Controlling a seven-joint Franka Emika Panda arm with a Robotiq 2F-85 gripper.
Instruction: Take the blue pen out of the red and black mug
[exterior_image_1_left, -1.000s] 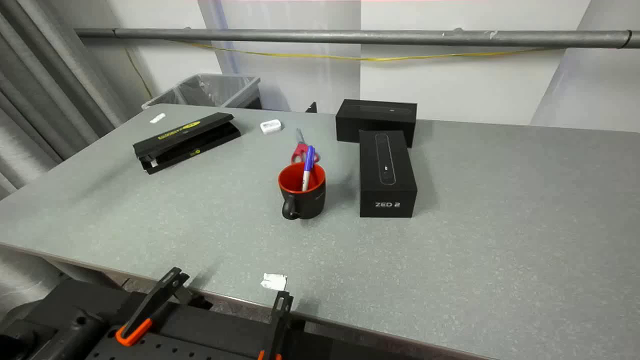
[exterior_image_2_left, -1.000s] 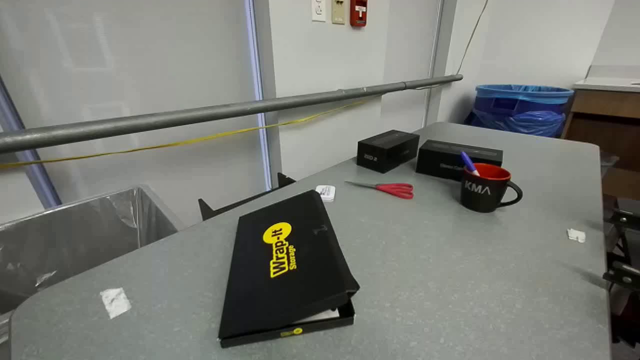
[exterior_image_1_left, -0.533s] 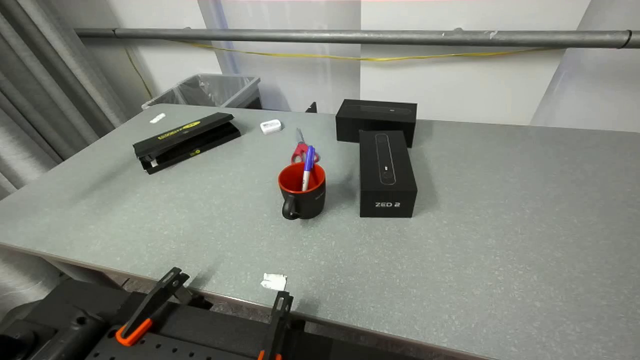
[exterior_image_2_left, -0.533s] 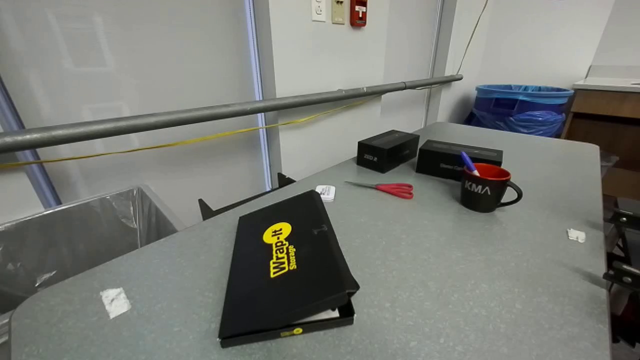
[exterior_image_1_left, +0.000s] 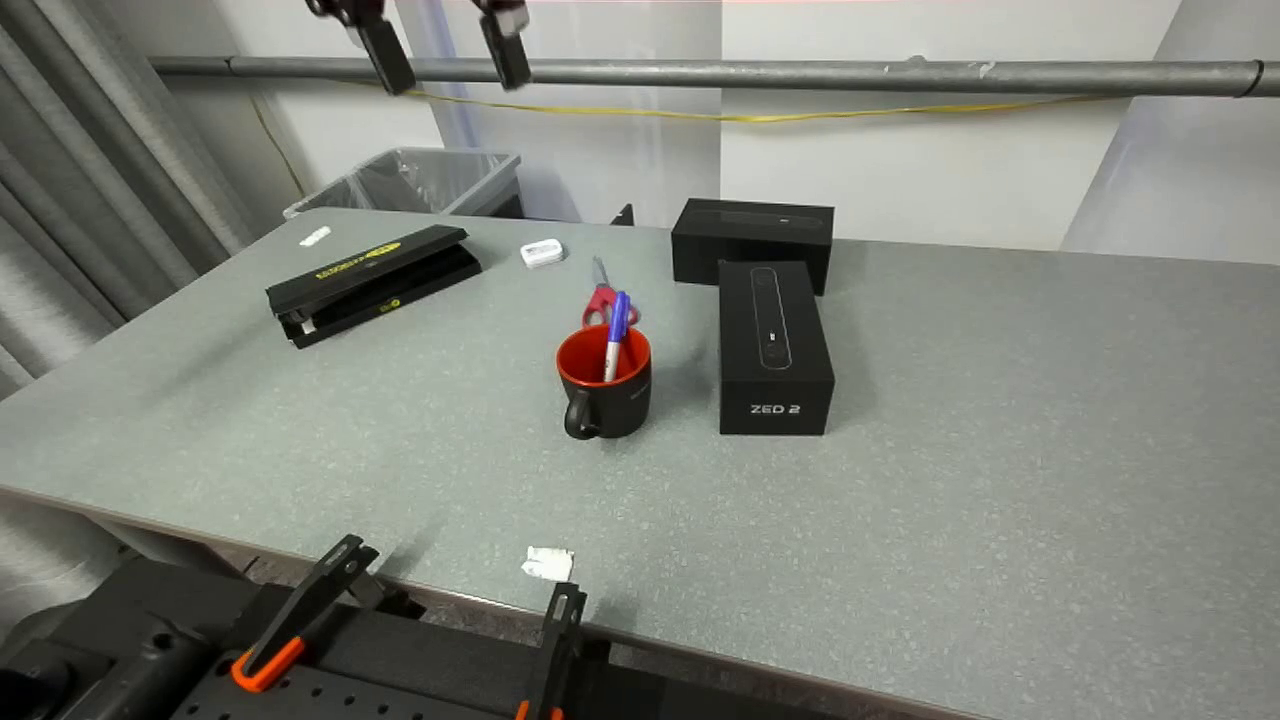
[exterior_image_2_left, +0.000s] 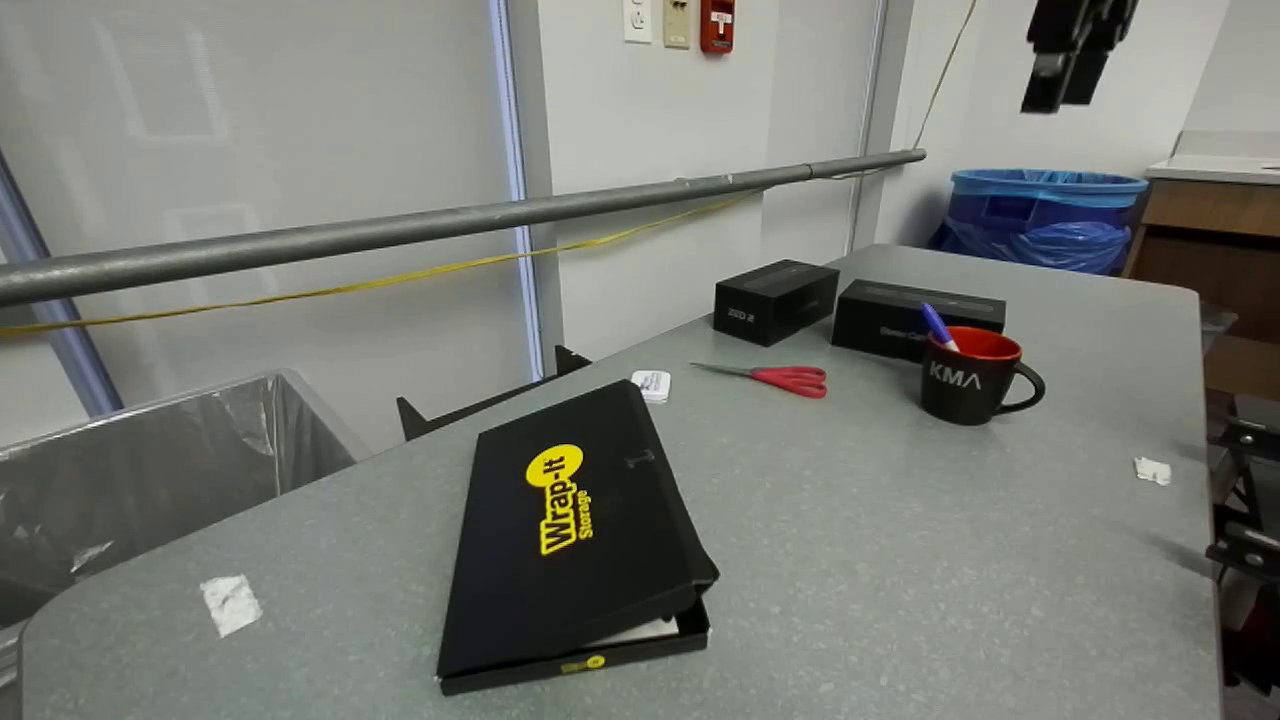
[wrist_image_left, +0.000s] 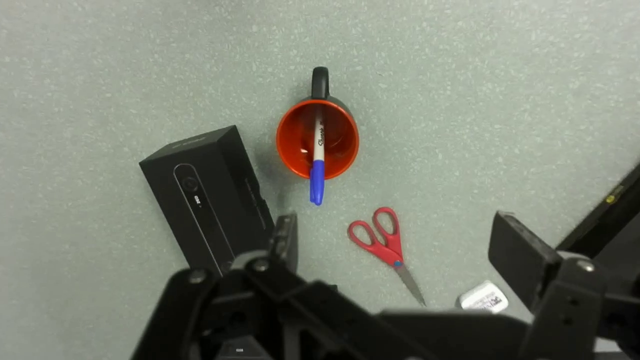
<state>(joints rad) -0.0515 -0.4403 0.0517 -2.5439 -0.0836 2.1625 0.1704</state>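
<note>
The red and black mug (exterior_image_1_left: 622, 408) stands upright on the grey table; it also shows in an exterior view (exterior_image_2_left: 958, 392) and the wrist view (wrist_image_left: 294, 145). The blue pen (exterior_image_1_left: 618, 322) leans inside it, blue cap up and sticking out over the rim; its whitish body rests in the mug. The pen also shows in an exterior view (exterior_image_2_left: 938, 326) and the wrist view (wrist_image_left: 318, 172). My gripper (wrist_image_left: 395, 217) is wide open and empty, high above the table. It shows at the top edge in both exterior views (exterior_image_1_left: 458, 78) (exterior_image_2_left: 1058, 98), apart from mug and pen.
Two black boxes (exterior_image_1_left: 775, 345) (exterior_image_1_left: 752, 235) stand beside the mug. Red scissors (wrist_image_left: 385, 245) and a small white case (wrist_image_left: 484, 297) lie nearby. A black Wrap-It box (exterior_image_2_left: 570, 540) lies partly open. A grey bin (exterior_image_2_left: 310, 420) stands past the table edge.
My gripper has come into both exterior views from the top edge, lowered from out of frame. The mug, pen and other objects have not moved.
</note>
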